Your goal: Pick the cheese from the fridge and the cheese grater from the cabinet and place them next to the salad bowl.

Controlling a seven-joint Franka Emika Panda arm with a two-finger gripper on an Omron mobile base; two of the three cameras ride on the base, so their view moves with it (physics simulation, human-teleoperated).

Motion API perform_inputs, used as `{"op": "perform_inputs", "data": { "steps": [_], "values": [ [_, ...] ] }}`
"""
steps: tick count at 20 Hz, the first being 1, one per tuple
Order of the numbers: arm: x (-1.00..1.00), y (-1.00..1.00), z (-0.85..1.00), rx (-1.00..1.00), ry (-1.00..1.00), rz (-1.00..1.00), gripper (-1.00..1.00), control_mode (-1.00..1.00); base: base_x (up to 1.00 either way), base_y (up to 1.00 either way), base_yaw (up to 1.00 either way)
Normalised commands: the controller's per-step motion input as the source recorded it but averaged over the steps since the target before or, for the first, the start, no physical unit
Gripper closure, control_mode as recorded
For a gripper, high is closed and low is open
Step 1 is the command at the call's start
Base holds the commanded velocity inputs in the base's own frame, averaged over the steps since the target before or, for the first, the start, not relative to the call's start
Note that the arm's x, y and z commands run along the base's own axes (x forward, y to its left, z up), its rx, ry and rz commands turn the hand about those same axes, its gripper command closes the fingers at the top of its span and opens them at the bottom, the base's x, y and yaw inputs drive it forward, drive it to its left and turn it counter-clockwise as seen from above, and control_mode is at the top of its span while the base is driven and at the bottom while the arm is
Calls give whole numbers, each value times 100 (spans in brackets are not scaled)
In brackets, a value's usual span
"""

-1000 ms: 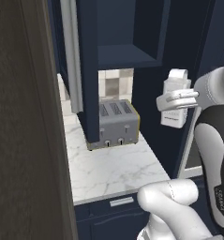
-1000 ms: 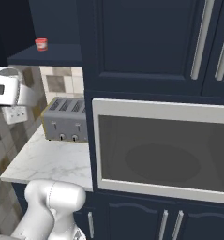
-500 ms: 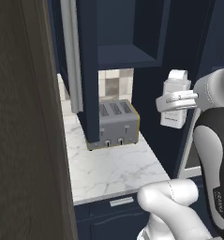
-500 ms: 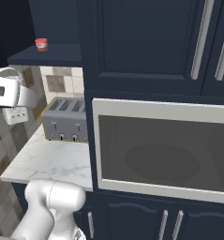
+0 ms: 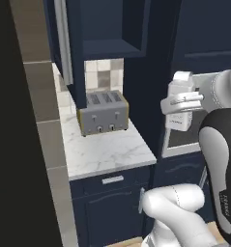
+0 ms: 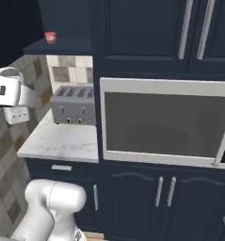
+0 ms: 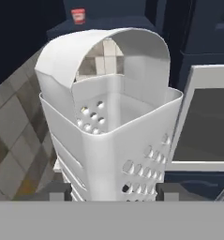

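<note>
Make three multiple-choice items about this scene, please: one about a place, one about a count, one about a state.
1. Where does the toaster stand?
A. on the marble counter
B. inside the microwave
C. on the floor

2. How many slots does the toaster have on top?
A. one
B. two
C. four

3. What is the state of the grater?
A. lying on the counter
B. held in the air between the fingers of the gripper
C. standing on the high shelf

Answers:
1 A, it sits on the white marble.
2 C, four slots show in the right base view.
3 B, the fingertips flank it in the hand view.
</note>
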Motion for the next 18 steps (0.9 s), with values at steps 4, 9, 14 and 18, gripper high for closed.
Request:
{"op": "perform_inputs", "data": {
  "steps": [4,9,14,18],
  "values": [
    [0,0,0,0,0,0,100,100,-60,-47,-49],
    [0,0,0,0,0,0,100,100,-11,-52,-64],
    [0,0,0,0,0,0,100,100,49,-57,-40],
    [0,0,0,0,0,0,100,100,73,-71,-18]
  ]
}}
